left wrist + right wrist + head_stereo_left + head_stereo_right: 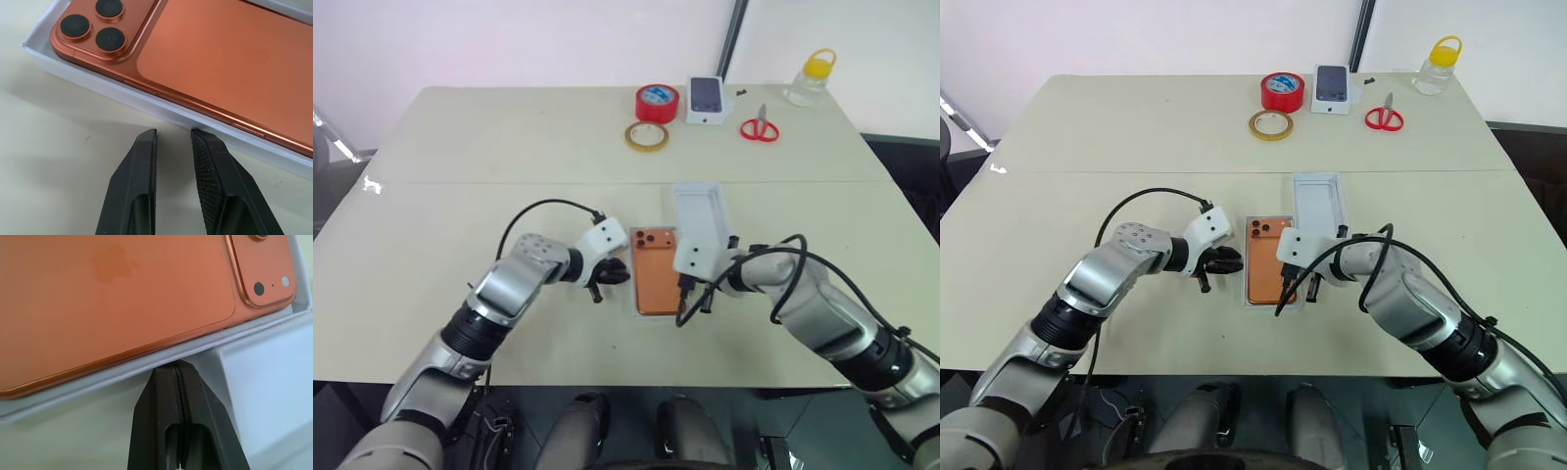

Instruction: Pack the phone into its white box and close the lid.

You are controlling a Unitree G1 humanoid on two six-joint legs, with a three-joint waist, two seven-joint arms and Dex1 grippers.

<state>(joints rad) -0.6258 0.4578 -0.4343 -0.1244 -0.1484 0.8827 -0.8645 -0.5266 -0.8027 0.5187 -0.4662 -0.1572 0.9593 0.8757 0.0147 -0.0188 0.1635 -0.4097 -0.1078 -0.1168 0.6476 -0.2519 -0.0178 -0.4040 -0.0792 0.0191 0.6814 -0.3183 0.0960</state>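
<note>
A pale cream worktop (509,147) fills the scene, with two robot arms reaching in over its near half. At the centre lies the orange smartphone (655,272), back up, its raised cluster of dark round lenses at the far left corner, seated inside the shallow white rectangular box (161,108) whose thin white wall shows along the phone's edges. Just beside it on the right, set a little farther from the robot, lies the plain white shallow lid (701,213), open side up, its near end hidden behind the right wrist. The left gripper (173,134) sits just left of the box, its black jaws a little apart with nothing between them, one tip at the box's long wall. The right gripper (176,366) sits at the box's right side, jaws pressed fully together and empty, their joined tip at the box wall, with the lid's corner close beside it. Along the far edge of the worktop stand a red roll of tape (657,102), a flat tan ring of clear tape (646,136), a small white box with a dark phone picture on top (705,100), red-handled scissors (760,126) and a clear plastic jar with a yellow lid (811,78), all well apart from the grippers.
</note>
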